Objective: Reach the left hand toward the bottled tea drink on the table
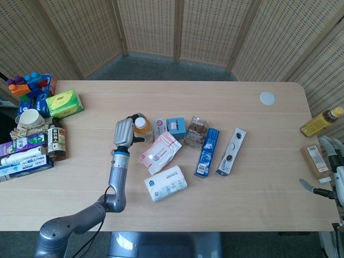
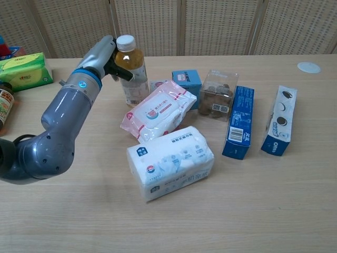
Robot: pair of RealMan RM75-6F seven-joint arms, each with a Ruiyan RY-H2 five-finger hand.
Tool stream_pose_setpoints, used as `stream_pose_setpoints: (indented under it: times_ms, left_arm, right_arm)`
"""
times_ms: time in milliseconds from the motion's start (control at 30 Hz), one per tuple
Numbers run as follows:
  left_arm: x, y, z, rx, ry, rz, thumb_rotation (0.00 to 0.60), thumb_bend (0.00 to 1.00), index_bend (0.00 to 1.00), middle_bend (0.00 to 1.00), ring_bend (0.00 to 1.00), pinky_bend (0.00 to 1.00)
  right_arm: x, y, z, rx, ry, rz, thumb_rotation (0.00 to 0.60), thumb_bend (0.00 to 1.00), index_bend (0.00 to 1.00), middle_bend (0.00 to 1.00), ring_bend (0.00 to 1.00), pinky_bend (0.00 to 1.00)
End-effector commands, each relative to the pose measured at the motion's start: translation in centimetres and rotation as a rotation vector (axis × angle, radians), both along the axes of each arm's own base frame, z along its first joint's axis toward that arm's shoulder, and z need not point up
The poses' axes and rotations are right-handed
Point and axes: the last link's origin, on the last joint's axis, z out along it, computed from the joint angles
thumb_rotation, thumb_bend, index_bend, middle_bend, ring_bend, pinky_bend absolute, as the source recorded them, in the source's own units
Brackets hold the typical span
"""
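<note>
The bottled tea drink [image 1: 142, 127] [image 2: 131, 71] has amber liquid, a white cap and a white label, and stands left of the cluster of snack packs. My left hand [image 1: 123, 132] [image 2: 103, 53] is against its left side, fingers curled round the bottle and thumb across its front. The bottle leans slightly in the chest view. My right hand [image 1: 334, 174] hangs at the table's far right edge, fingers apart, holding nothing.
A pink wipes pack [image 2: 158, 109] lies right beside the bottle, with a white tissue pack [image 2: 171, 161] in front. Blue boxes [image 2: 238, 122], a cookie tub [image 2: 216, 94] and an Oreo box [image 2: 280, 127] stand further right. A green box [image 1: 64, 102], jars and toys crowd the left edge.
</note>
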Motion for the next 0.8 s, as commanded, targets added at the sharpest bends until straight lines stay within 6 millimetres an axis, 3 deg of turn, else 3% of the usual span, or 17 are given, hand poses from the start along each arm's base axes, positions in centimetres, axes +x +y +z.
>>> stream_pose_setpoints:
  times_ms: [33, 533, 800]
  left_arm:
    - [0.6, 0.2, 2.4, 0.058, -0.017, -0.028, 0.6, 0.02, 0.8, 0.63, 0.56, 0.61]
    - [5.9, -2.1, 13.3, 0.201, -0.04, -0.126, 0.6, 0.01, 0.8, 0.64, 0.56, 0.61]
    - [7.3, -2.7, 15.7, 0.228, -0.031, -0.13, 0.6, 0.02, 0.8, 0.64, 0.56, 0.61]
  right_arm:
    - [0.1, 0.1, 0.0, -0.001, 0.0, 0.002, 0.6, 0.0, 0.0, 0.0, 0.0, 0.0]
    - [0.6, 0.5, -0.1, 0.003, 0.004, 0.021, 0.6, 0.0, 0.0, 0.0, 0.0, 0.0]
    - [0.7, 0.6, -0.3, 0.006, 0.004, 0.023, 0.6, 0.0, 0.0, 0.0, 0.0, 0.0]
